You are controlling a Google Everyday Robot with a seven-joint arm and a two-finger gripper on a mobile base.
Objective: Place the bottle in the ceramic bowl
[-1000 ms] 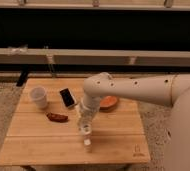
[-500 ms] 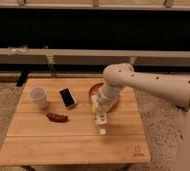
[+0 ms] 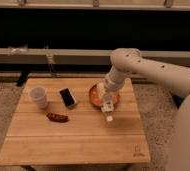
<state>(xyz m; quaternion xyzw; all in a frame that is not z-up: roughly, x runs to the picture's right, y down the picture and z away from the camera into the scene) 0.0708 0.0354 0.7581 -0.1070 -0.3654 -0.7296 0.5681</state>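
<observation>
A wooden desk is standing before a dark wall. The fingers are clamping shut on the bottle, which is hanging below them at the near rim of the ceramic bowl. A phone and a white cup are sitting further to the left.

View: one camera, raised, before the front edge of the light slatted wooden table, facing down across it.
Range: middling (whole tabletop fits).
My claw: white two-finger gripper, right of centre, clamped on the slim white plastic bottle.

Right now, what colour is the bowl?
Orange-red bowl, camera view; gripper holds the bottle by its front rim.
</observation>
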